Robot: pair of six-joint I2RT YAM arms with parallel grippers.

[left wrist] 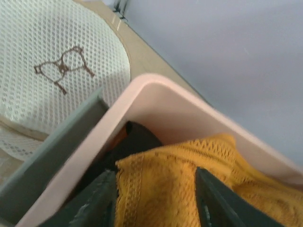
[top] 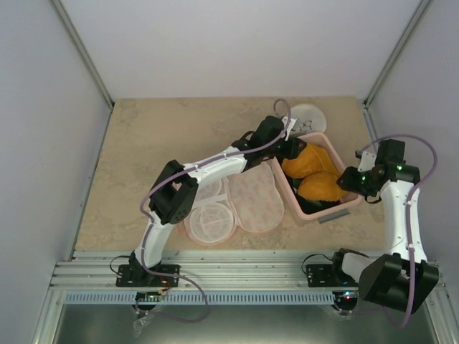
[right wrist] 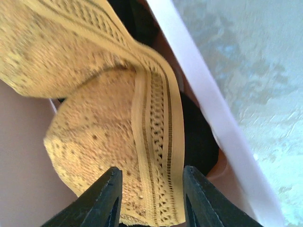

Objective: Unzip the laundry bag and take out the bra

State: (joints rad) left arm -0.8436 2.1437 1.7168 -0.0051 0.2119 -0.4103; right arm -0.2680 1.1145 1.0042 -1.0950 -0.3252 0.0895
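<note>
The orange-yellow bra (top: 312, 172) lies in a pink bin (top: 326, 213) at the right of the table. My left gripper (top: 292, 149) is at the bin's far left corner. In the left wrist view its jaws (left wrist: 156, 203) stand part-closed with the bra's fabric (left wrist: 165, 189) filling the gap between them. My right gripper (top: 349, 179) is at the bin's right side; its jaws (right wrist: 151, 198) are open above the bra's lace band and cup (right wrist: 94, 132). The laundry bag (top: 254, 197) lies unzipped and spread flat left of the bin, its white mesh (top: 210, 221) showing.
A dark garment (left wrist: 137, 142) lies under the bra in the bin and also shows in the right wrist view (right wrist: 199, 137). A white round mesh container (top: 310, 115) sits behind the bin, near the back wall. The bin's rim (right wrist: 199, 80) runs close beside my right fingers.
</note>
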